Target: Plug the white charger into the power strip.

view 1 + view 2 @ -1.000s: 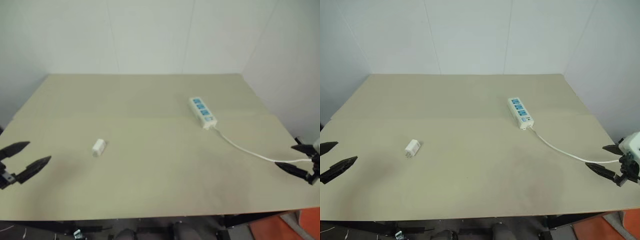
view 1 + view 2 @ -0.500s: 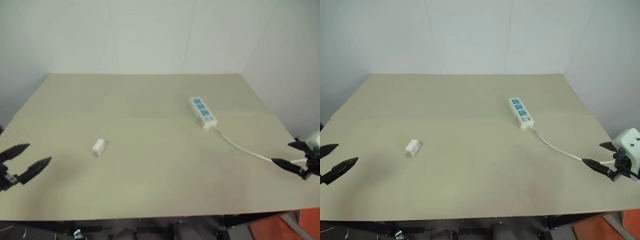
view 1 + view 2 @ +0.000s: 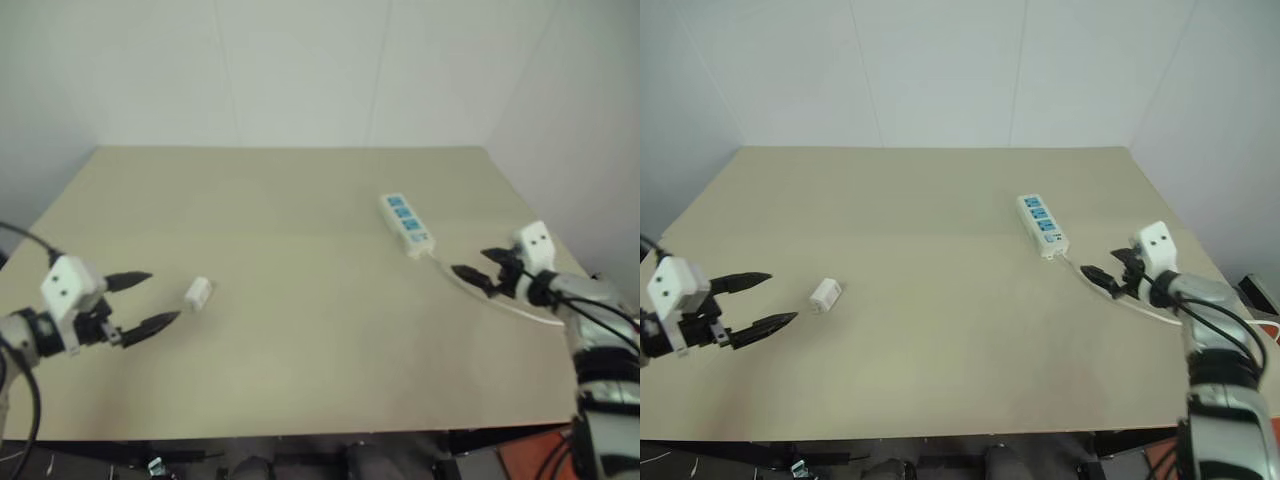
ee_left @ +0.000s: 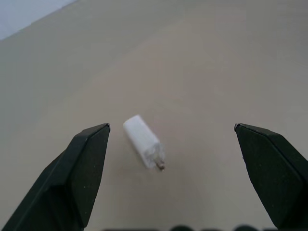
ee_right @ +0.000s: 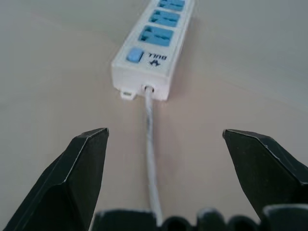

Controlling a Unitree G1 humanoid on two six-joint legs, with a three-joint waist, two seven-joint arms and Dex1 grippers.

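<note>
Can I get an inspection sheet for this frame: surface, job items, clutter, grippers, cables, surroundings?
Surface: beige table, flat, with a faint seam across it.
Job's things: charger lies on its side at the table's left, unplugged, prongs showing. Power strip lies at the right, its three blue sockets vacant.
Clutter: nothing seen.
Grippers: left gripper open, just short of the charger, not touching. Right gripper open, over the cord behind the strip's end, holding nothing.
Cables: cord runs from the strip toward the table's right edge, passing below the right gripper.
Surroundings: plain white walls behind and to the right.
</note>
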